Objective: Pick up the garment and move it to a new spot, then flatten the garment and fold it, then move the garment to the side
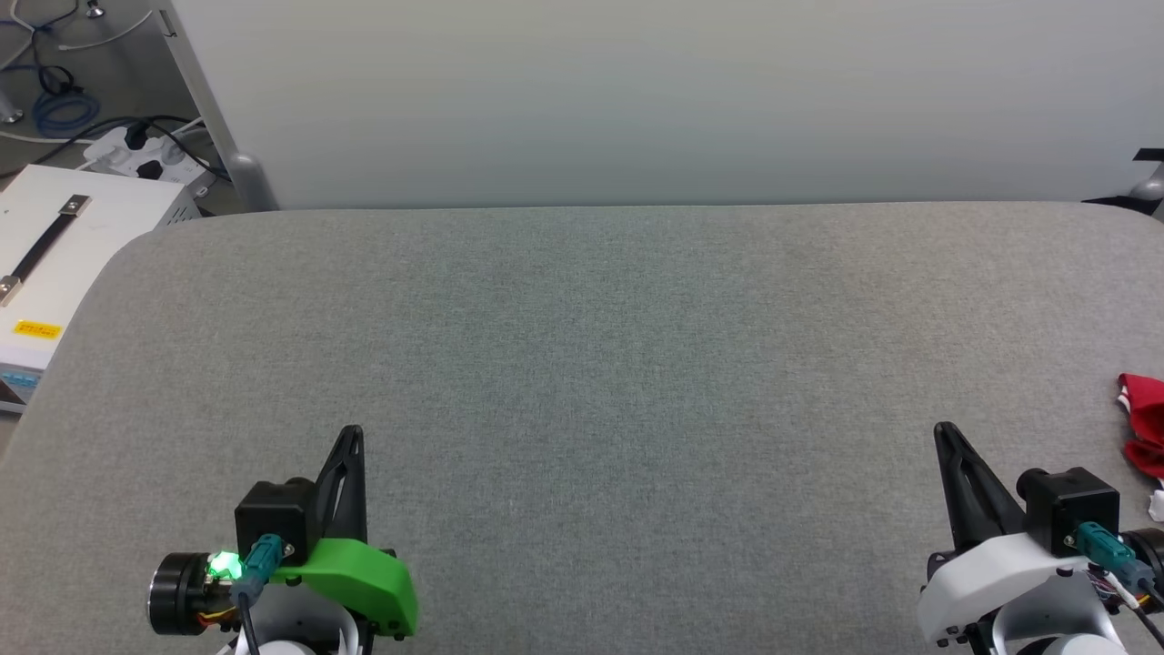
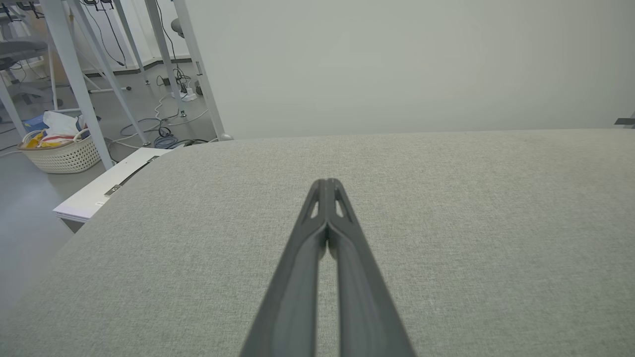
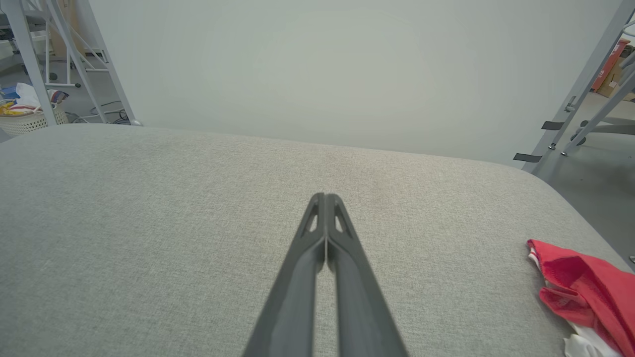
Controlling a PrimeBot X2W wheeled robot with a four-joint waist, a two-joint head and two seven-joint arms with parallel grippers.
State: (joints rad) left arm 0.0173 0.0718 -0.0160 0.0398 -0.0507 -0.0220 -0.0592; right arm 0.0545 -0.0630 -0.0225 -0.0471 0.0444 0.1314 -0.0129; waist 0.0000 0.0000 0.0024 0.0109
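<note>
Fingers pressed together and empty, the dark two-fingered left gripper [image 1: 353, 438] at 7 o'clock and right gripper [image 1: 946, 435] at 5 o'clock point across a grey fabric-covered table [image 1: 582, 346]. The crumpled red-and-white soft-fabric garment [image 1: 1144, 423] lies at 4 o'clock, at the table's right edge.

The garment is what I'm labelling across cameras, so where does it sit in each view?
Head view: garment at the right edge, just right of the right gripper.
Left wrist view: grey table runs out to the right edge.
Right wrist view: garment bunched at the lower right corner.
Shared landmark: the table's far edge against the pale wall panel.
</note>
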